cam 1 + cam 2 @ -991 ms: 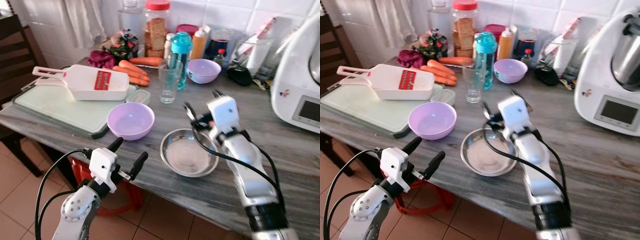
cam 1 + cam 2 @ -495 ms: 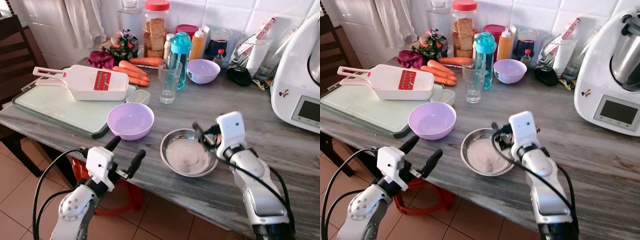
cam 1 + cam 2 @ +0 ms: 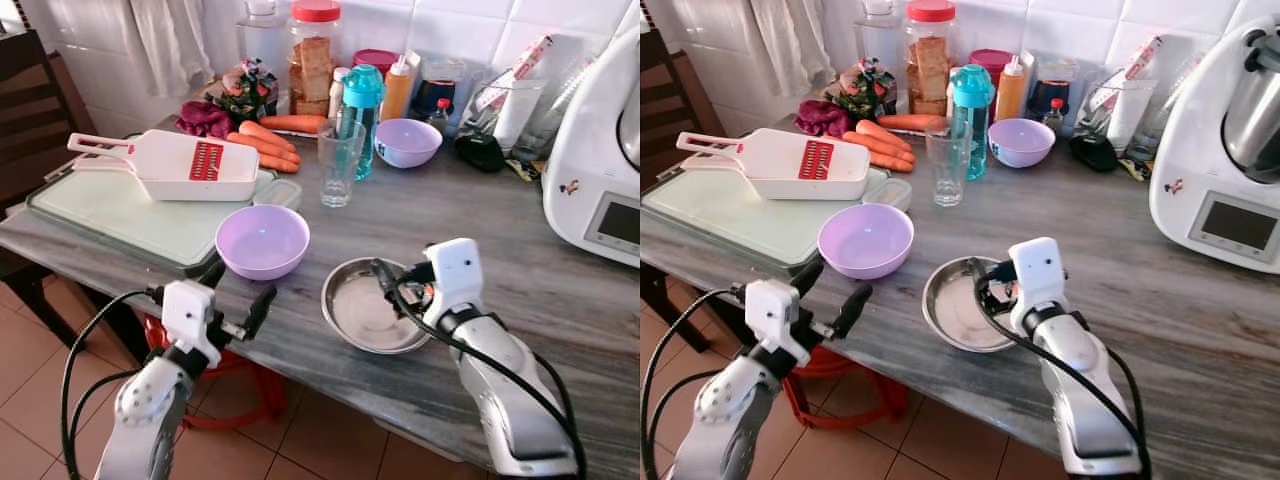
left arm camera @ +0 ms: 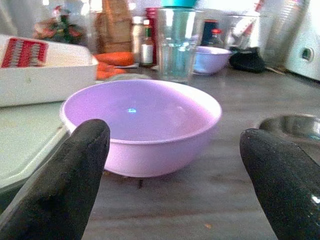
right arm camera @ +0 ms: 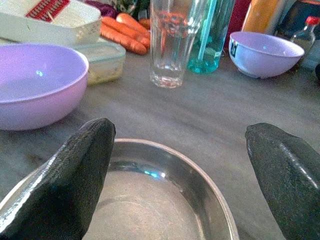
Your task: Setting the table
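Note:
A lilac plastic bowl (image 3: pixel 262 240) stands upright near the counter's front edge, beside the cutting board. My left gripper (image 3: pixel 238 288) is open just in front of it at the counter edge, and the bowl (image 4: pixel 142 125) sits beyond and between the fingers without touching them. To its right lies a shallow steel bowl (image 3: pixel 362 312), holding nothing. My right gripper (image 3: pixel 405 288) is open and hovers low over the steel bowl's right side, with its rim (image 5: pixel 165 150) running between the fingers. A clear glass (image 3: pixel 337 163) and a second lilac bowl (image 3: pixel 407 142) stand farther back.
A white slicer (image 3: pixel 170 165) rests on the pale cutting board (image 3: pixel 110 215) at left. Carrots (image 3: pixel 265 140), a teal bottle (image 3: pixel 360 105), jars and sauce bottles crowd the back wall. A large white appliance (image 3: pixel 600 170) fills the right end. A dark chair (image 3: pixel 25 100) stands left of the counter.
My right gripper has drawn back and sunk from beyond the steel bowl to just over its right side. My left gripper has come closer to the lilac bowl.

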`<state>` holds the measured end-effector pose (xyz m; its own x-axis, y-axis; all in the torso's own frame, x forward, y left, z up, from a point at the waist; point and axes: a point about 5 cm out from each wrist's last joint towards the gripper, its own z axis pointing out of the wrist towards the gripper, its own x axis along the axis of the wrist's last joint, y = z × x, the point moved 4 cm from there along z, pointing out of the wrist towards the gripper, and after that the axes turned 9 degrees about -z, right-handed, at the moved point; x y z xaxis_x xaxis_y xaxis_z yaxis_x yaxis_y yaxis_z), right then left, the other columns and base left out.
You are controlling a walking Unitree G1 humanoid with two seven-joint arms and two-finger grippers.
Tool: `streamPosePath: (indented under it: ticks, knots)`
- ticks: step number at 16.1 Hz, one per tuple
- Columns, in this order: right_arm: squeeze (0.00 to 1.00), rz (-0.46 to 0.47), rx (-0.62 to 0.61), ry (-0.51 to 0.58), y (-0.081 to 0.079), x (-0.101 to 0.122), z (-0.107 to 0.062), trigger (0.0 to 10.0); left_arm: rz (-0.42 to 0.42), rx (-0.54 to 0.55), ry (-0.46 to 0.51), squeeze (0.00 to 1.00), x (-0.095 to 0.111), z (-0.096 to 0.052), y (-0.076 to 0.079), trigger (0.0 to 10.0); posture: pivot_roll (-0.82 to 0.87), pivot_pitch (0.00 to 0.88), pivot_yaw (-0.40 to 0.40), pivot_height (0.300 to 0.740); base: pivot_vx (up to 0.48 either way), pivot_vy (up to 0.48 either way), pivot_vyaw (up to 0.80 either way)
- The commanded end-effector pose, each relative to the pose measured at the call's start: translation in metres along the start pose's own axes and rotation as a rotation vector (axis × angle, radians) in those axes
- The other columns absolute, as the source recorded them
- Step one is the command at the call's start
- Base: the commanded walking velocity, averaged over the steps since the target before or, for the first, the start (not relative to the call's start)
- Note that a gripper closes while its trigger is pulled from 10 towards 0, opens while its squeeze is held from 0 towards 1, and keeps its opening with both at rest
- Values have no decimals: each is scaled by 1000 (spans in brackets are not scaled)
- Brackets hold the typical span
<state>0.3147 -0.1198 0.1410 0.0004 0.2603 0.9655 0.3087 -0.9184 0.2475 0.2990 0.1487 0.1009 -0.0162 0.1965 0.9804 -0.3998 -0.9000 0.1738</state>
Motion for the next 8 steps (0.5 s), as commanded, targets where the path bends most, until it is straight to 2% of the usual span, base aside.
streamPosePath:
  ticks: [1,4,6,8]
  knots:
    - [992,6,-1,71,-1,13,-4,10000,-36,48,2,0,1,5,-8,10000,55,0,-22,740,0,0,0]
    - [980,78,95,241,-18,40,-18,10000,-108,138,42,0,8,22,-23,10000,26,0,-16,740,0,0,0]
    - [973,68,121,245,-23,40,-23,10000,-179,217,53,0,10,34,-34,10000,18,3,-13,740,0,0,0]
    - [969,48,121,248,-24,40,-24,10000,-208,247,48,0,11,42,-38,10000,10,4,-7,740,0,0,0]
